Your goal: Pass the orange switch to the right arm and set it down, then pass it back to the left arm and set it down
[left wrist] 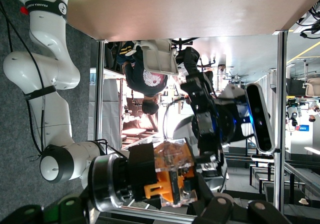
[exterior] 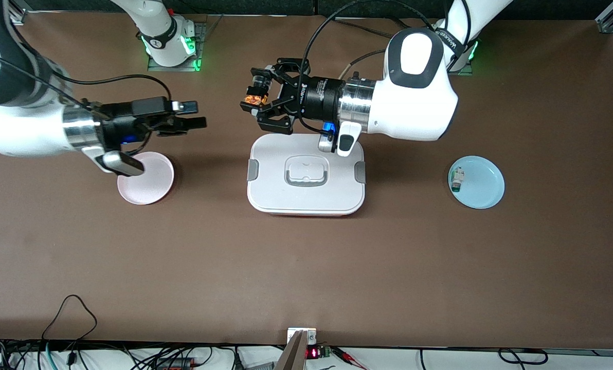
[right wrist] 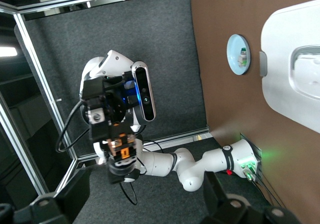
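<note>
Box [exterior: 306, 174], white and lidded, sits mid-bench [exterior: 306, 267] between a pink plate [exterior: 149, 180] toward the right arm's end and a blue plate [exterior: 484, 185] holding a small white-and-green part [exterior: 457, 180] toward the left arm's end. The left hand [exterior: 257, 100] lies horizontal above the box's farther edge, clenched on the orange switch [exterior: 253, 96]. The right hand [exterior: 196, 115], fingers spread and empty, points toward it above the pink plate.

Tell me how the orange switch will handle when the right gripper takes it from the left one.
The orange switch, clamped in the left gripper, looks rigid and probably light. Its cylindrical body could roll if dropped. Being fairly large, it leaves the open right gripper enough free surface to grip.
</note>
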Available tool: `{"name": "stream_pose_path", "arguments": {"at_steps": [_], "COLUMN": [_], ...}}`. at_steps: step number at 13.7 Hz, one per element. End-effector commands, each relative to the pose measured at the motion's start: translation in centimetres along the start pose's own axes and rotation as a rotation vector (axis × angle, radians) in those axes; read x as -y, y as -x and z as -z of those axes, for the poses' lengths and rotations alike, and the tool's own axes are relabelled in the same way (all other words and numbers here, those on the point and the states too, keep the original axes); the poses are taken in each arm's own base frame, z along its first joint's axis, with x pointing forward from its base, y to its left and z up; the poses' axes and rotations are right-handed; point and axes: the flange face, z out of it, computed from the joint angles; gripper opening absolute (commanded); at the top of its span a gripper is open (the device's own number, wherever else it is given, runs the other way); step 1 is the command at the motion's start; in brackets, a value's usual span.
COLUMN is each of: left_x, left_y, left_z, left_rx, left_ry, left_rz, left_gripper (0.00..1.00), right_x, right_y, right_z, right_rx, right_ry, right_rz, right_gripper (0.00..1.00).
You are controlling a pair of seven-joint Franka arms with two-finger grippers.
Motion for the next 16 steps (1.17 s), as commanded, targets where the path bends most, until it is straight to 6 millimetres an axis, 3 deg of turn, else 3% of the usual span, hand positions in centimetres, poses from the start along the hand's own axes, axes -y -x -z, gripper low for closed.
{"name": "stream_pose_path", "arguments": {"at_steps": [1, 6, 16], "left_x": [-0.4, -0.4, -0.4], "left_y": [0.6, 0.7, 0.7], "left_z": [0.0, 0.1, 0.0], "left_rx": [0.032, 0.032, 0.032], "left_ry": [0.005, 0.007, 0.005], "left_rz": [0.014, 0.014, 0.014], "left_gripper": [0.01, 0.01, 0.01], "right_x": [-0.7, 1.3, 3.0], "right_y": [1.3, 2.1, 2.8], "right_z": [-1.6, -4.4, -5.5], "right_rx": [-0.037, -0.078, -0.152], "right_ry": [-0.054, -0.089, -0.162], "right_rz": [0.030, 0.029, -0.025], "right_gripper": [1.00, 1.00, 1.00]}}
